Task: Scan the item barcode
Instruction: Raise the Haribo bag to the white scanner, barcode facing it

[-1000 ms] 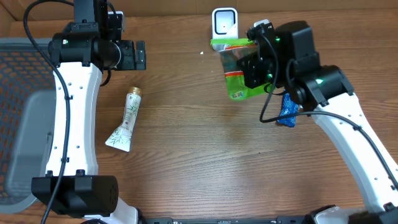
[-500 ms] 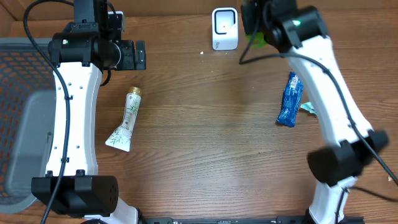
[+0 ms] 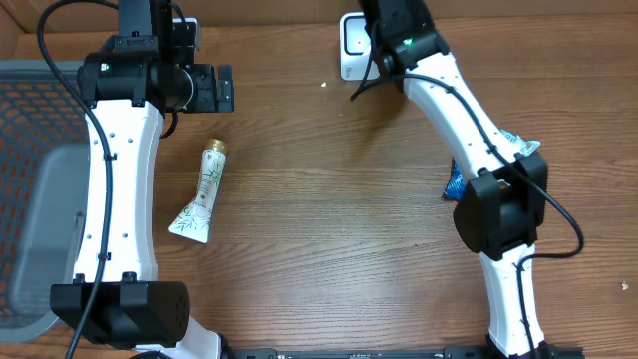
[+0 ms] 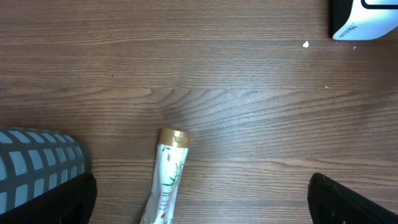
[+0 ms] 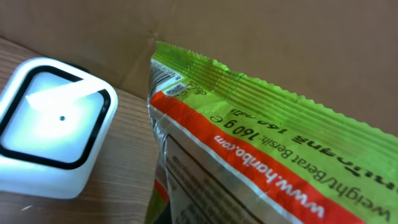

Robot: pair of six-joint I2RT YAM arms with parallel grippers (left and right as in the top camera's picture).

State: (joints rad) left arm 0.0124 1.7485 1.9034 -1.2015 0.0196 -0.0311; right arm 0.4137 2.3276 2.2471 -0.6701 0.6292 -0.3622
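Note:
My right gripper (image 3: 385, 18) is at the back edge of the table, next to the white scanner (image 3: 351, 45). It is shut on a green and orange snack bag (image 5: 267, 143), which fills the right wrist view with its printed back turned to the camera. The bag's crimped top edge is just right of the scanner (image 5: 50, 124). From overhead, the arm hides the bag. My left gripper (image 3: 221, 88) hangs open at the back left with nothing between its fingers (image 4: 46, 199). A white tube (image 4: 166, 177) lies below it.
The white tube (image 3: 202, 191) with a gold cap lies left of centre. A blue packet (image 3: 451, 181) on the right is mostly hidden behind the right arm. A grey mesh basket (image 3: 30, 199) stands at the left edge. A cardboard wall stands behind the scanner.
The right arm has swung from the middle right to the back of the table, carrying the green bag up beside the scanner. The left arm has not moved.

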